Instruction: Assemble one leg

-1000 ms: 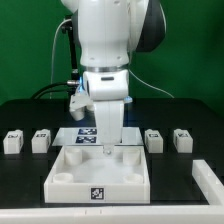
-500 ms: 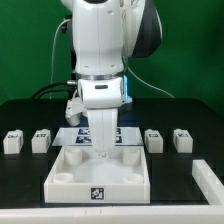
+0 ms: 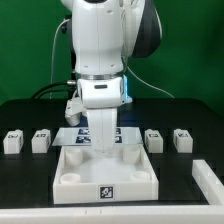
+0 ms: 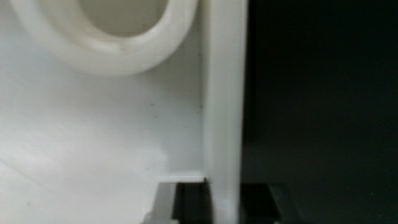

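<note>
White tray (image 3: 135,188) on black table (image 3: 25,180); gripper (image 3: 103,150) down at its rear wall. Wrist view: fingers (image 4: 178,205) clamped on tray wall, 1 each side. Loose on table: leg (image 3: 12,142), leg (image 3: 41,141) at exterior view's left; leg (image 3: 153,140), leg (image 3: 182,139) at right. Marker board (image 3: 72,134) behind tray.
</note>
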Tool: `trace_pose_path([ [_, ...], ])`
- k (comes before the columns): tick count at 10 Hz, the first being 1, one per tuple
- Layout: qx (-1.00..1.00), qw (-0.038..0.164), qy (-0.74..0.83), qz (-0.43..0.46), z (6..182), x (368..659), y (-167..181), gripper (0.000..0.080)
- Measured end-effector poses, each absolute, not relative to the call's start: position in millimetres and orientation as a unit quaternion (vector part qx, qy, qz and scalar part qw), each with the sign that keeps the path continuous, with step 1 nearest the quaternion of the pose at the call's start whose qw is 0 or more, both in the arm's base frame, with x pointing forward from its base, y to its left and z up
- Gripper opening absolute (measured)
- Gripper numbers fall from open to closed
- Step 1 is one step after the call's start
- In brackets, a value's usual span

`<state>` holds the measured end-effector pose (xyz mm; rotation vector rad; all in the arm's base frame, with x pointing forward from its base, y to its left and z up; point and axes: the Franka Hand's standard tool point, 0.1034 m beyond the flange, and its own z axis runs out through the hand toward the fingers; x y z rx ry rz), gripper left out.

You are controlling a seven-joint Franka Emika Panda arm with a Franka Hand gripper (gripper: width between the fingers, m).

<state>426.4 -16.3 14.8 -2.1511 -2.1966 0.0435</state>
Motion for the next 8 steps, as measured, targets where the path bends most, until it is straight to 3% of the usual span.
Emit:
trace_pose_path([
  [6,-0.699,0.033,-0.714,0.014,14.8,426.4,-16.3,0.0061],
  [8,-0.710,0.028,-0.704,0.004,14.3,442.4,-0.8,0.0061],
])
